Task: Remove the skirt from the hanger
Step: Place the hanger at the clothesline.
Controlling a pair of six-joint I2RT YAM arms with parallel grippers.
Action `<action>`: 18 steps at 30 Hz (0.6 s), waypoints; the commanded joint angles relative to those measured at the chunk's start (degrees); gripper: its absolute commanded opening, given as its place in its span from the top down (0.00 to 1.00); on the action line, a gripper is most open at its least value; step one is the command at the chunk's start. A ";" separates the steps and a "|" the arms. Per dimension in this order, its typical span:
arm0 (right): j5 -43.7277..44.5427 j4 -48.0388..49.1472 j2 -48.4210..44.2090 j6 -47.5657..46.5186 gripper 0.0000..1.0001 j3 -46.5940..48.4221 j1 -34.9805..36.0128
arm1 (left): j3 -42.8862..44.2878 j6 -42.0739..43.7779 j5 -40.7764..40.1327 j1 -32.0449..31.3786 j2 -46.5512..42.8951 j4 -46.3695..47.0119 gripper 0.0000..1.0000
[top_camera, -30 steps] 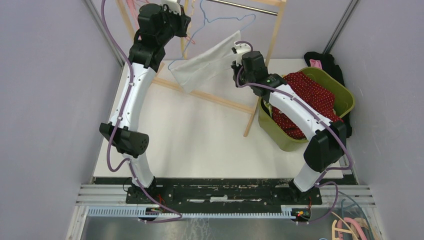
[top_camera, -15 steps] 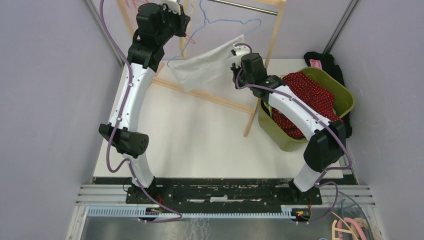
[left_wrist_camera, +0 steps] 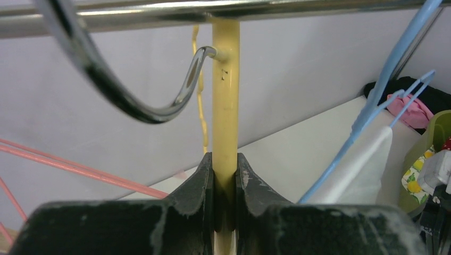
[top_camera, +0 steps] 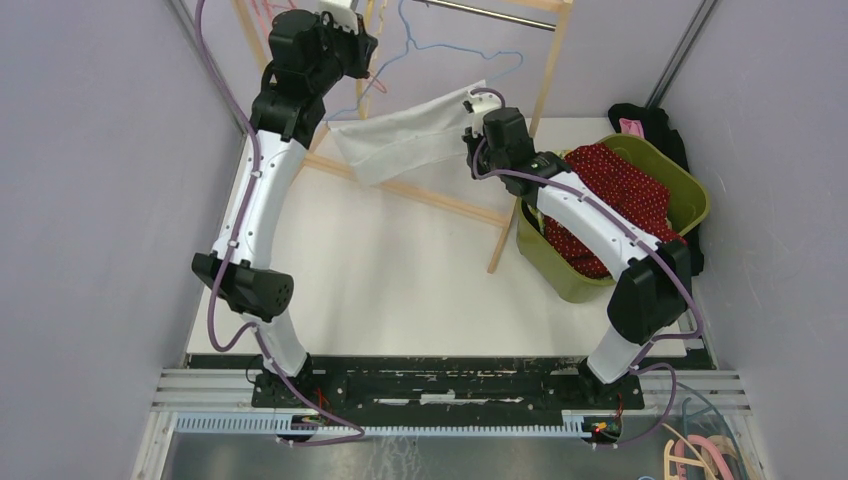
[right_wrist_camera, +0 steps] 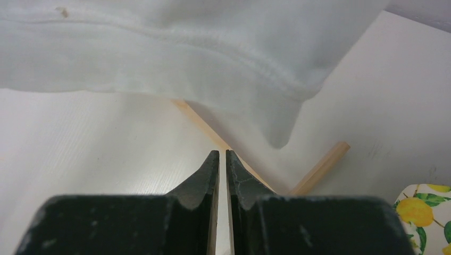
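Step in hand, as I judge it: freeing the white fabric skirt [top_camera: 410,135], which is on the blue wire hanger [left_wrist_camera: 412,42] at upper centre. The left gripper [left_wrist_camera: 225,159] pinches a pale yellow upright bar [left_wrist_camera: 225,95]. The right gripper [right_wrist_camera: 222,154], pressed together on nothing, sits just short of the hem. It probably must spread and seize the cloth next. At right, the olive-green plastic bin [top_camera: 690,190] holds red dotted fabric [top_camera: 610,185].

White skirt [top_camera: 400,140], blue hanger [left_wrist_camera: 400,58], yellow hanger [left_wrist_camera: 225,106], olive-grn bin [top_camera: 548,258], red cloth [top_camera: 620,185] w/ sm white dots
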 commanded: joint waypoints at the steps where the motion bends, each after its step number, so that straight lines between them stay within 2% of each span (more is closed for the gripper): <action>1: 0.82 2.80 -1.78 -0.22 0.86 -0.11 -0.41 | -2.99 3.07 -1.10 0.48 -5.58 6.50 0.97; 5: 0.62 2.85 -1.83 0.03 0.86 -0.20 -0.67 | -5.95 3.89 -1.77 0.71 -5.35 7.34 0.97; 10: 0.77 2.87 -2.15 0.06 0.86 -0.38 -0.89 | -5.71 3.15 -0.63 0.84 -3.70 8.24 0.97; 18: 0.62 2.94 -2.28 0.15 0.86 -0.38 -1.74 | 0.47 1.11 1.52 1.06 1.44 8.61 0.97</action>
